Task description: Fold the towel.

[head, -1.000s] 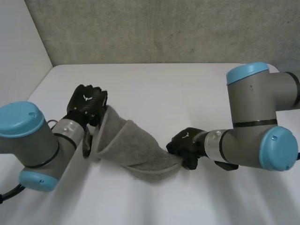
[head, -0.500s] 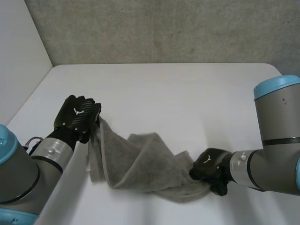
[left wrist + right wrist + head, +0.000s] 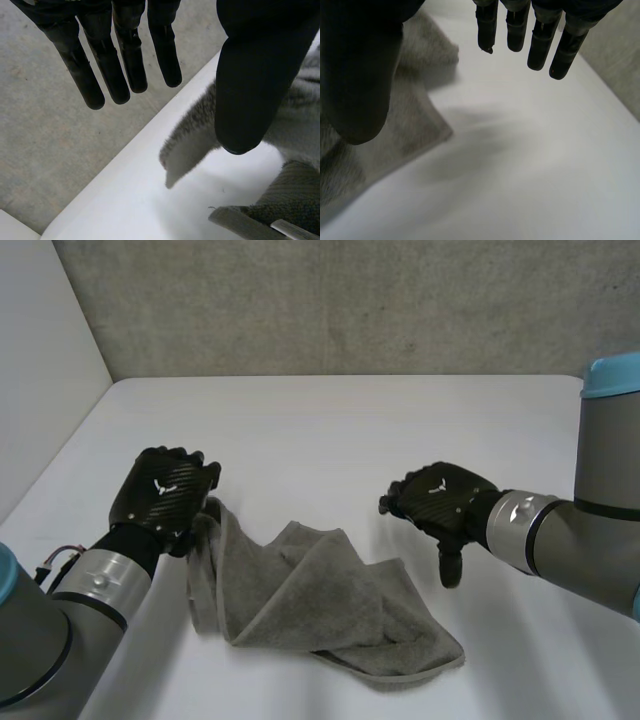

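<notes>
One grey towel (image 3: 320, 600) to fold, lying bunched and twisted on the white tabletop (image 3: 330, 430). At the towel's left end: left hand (image 3: 163, 495), poised right over the raised edge there, fingers (image 3: 125, 65) straight and spread away from the thumb, clasping nothing. In the left wrist view, a loose flap of cloth just beside the thumb, not pinched. Across the towel's middle: thick rolled folds, layers doubled over one another, hemmed edge showing at the near right corner. Above the towel's right part and clear of it: right hand (image 3: 440, 502), fingers (image 3: 540, 40) straight, thumb apart, likewise empty.

Judging by the nap and the slack drape: soft, light and limp, with no stiffness to hold a shape. Likely to sag and drag when lifted, hardly likely to slip from a pinch. Best taken by two corners on one hemmed edge, one per hand, pinched between thumb and fingers, then drawn apart to flatten before any fold. Worth avoiding a grab at the towel's middle: would only gather more layers.
</notes>
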